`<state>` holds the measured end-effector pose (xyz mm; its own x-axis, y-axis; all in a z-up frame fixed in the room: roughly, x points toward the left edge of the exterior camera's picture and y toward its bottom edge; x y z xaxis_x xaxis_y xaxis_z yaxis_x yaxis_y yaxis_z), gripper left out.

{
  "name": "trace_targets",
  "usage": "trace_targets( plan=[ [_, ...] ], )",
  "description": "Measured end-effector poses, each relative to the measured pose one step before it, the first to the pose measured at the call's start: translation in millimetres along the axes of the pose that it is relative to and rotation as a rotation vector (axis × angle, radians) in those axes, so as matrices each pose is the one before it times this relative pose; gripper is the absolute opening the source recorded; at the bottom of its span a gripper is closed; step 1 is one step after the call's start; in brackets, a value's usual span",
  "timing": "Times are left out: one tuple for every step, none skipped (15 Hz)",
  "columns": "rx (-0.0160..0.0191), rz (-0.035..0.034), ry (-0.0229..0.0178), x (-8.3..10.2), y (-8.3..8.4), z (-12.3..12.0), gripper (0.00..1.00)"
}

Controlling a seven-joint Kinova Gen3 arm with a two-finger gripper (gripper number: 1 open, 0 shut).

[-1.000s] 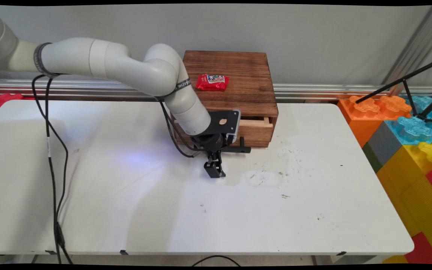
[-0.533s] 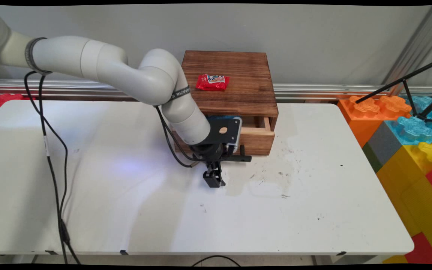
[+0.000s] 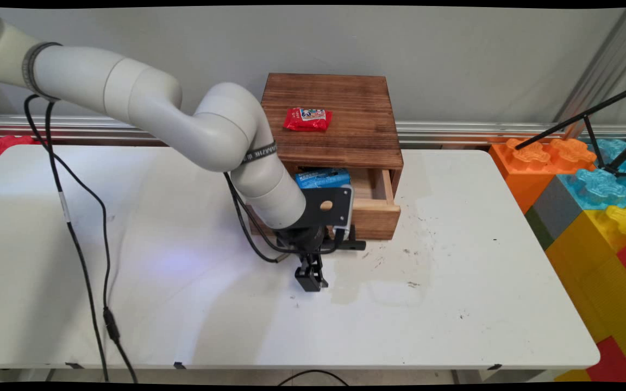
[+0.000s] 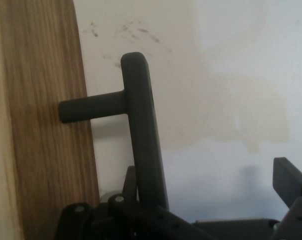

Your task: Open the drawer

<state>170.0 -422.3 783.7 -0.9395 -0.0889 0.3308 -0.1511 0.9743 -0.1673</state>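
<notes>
Two views agree on the contact: the gripper (image 3: 310, 279) hangs low at centre frame, just in front of the drawer (image 3: 378, 214), and its jaws stand apart. In the hand view one finger (image 4: 288, 177) sits at the far right, well clear of the handle (image 4: 138, 130), whose bar runs down into the linkage near the other side. We read this as hooked on the handle, not clamped on it. The drawer stands partly out of the wooden box (image 3: 340, 108) at upper centre, with a blue packet (image 3: 321, 177) showing inside behind the wrist. A red packet (image 3: 307, 119) lies on the box top. Risk, in our judgement: with nothing pinching the bar, a sideways or upward drift of the hand could let it slip off. The box is light-looking and unfixed on the smooth white table (image 3: 454, 304), so a stiff drawer could drag the whole box, and a jolt could shift the red packet. The black cables (image 3: 74, 217) at left hang loose near the table surface and might snag. Materials: the box is dark-stained, coarse-grained wood with a paler drawer interior. The handle is a matte black round bar on a short post. Both packets are glossy crinkled film. The table is scuffed and stained right of the gripper.
</notes>
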Motion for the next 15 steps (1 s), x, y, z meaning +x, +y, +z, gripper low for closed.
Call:
trace_targets(
  plan=[
    [-0.0009,-0.00629,-0.00134,1.8,5.27,-1.17,1.0],
    [-0.00067,-0.00572,-0.00129,1.58,5.01,-1.22,1.0],
    [-0.00101,-0.00478,-0.00066,1.36,4.51,-0.96,1.0],
    [-0.00083,-0.00483,-0.00051,1.43,4.96,-1.1,1.0],
    [-0.00061,-0.00386,0.00044,1.35,4.78,-1.2,1.0],
    [-0.00062,-0.00217,0.00063,1.07,4.24,-1.3,1.0],
    [-0.0011,-0.00212,0.00123,1.16,4.8,-1.53,1.0],
    [-0.00121,-0.00119,0.00101,0.98,4.98,-1.83,1.0],
    [-0.00197,-0.00105,0.00075,0.72,4.96,-1.87,1.0],
    [-0.0019,0.0002,0.00132,0.86,4.36,-1.74,1.0],
    [-0.00249,-0.0003,0.0013,0.63,5.28,-2.12,1.0],
    [-0.00271,0.00091,0.00136,0.77,5.07,-2.0,1.0],
    [-0.00307,0.00201,0.00113,0.92,4.43,-1.47,1.0],
    [-0.00275,0.00094,0.0007,0.31,5.08,-1.82,1.0],
    [-0.00312,0.00169,0.00059,0.17,5.17,-1.62,1.0]
  ],
)
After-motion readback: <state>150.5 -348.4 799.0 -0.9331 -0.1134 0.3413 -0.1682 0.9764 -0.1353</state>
